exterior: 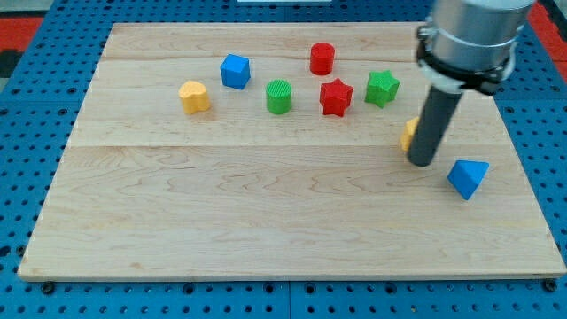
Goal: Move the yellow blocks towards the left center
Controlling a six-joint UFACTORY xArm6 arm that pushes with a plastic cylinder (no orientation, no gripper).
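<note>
A yellow heart-shaped block (pixel 194 96) lies at the view's upper left of the wooden board (pixel 266 221). A second yellow block (pixel 408 134) sits at the right, mostly hidden behind my rod, so its shape cannot be made out. My tip (pixel 422 163) rests on the board touching the right side of that yellow block. A blue triangular block (pixel 467 177) lies just right of my tip.
Along the top lie a blue cube (pixel 235 71), a green cylinder (pixel 278 97), a red cylinder (pixel 322 58), a red star (pixel 336 97) and a green star (pixel 382 88). The board sits on a blue pegboard (pixel 27 133).
</note>
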